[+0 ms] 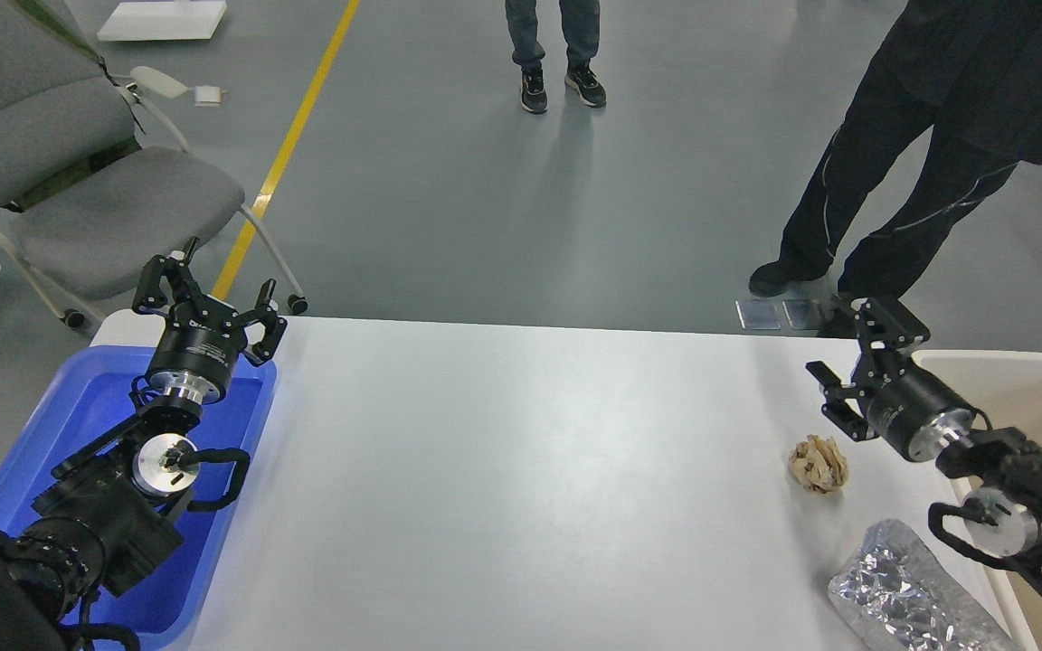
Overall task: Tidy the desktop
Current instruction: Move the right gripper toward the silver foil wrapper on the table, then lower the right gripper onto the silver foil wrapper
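Note:
The white desktop (521,479) fills the middle of the head view. A crumpled ball of brown paper (818,464) lies on it at the right. A crinkled silver foil packet (912,591) lies near the front right corner. My right gripper (851,348) is open and empty, held high above the desktop, beyond and right of the paper ball, tilted to the left, not touching it. My left gripper (206,298) is open and empty, held above the far end of the blue tray (51,425) at the left.
A beige bin (1037,398) stands off the desktop's right edge, under my right arm. A grey chair (78,181) stands beyond the far left corner. A person in black (919,181) stands close behind the right side; another stands farther back.

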Controlling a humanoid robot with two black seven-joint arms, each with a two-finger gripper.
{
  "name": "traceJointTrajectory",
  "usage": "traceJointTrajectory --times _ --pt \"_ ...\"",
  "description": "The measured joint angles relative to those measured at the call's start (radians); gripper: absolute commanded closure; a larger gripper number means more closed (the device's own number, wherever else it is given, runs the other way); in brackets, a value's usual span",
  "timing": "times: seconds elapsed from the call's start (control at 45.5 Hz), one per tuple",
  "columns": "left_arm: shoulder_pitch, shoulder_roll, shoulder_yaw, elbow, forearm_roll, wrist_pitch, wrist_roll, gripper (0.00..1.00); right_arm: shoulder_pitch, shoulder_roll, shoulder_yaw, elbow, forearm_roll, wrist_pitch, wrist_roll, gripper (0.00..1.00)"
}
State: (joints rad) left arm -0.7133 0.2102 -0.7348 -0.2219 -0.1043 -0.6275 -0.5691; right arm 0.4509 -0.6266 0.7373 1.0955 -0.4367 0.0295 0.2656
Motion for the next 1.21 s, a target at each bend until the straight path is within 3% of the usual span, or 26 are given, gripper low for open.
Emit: traceJointTrajectory --times 0.242,0.659,0.989,1.209 --pt "0.0 0.0 0.0 0.0 0.0 0.0 0.0 0.0 0.012 -0.185 -0.037 0.111 -0.054 0.17 -0.076 0.0" --pt "0.0 0.0 0.0 0.001 0.0 0.0 0.0 0.0 0.063 -0.453 -0.062 0.317 -0.369 0.456 -0.103 0.0" --pt "0.0 0.0 0.001 0.001 0.0 0.0 0.0 0.0 0.091 -0.454 -0.072 0.355 -0.847 0.522 -0.053 0.02" --pt "0.0 0.0 0.001 0.001 0.0 0.0 0.0 0.0 0.088 -0.444 -0.172 0.359 -1.104 0.464 -0.037 0.0"
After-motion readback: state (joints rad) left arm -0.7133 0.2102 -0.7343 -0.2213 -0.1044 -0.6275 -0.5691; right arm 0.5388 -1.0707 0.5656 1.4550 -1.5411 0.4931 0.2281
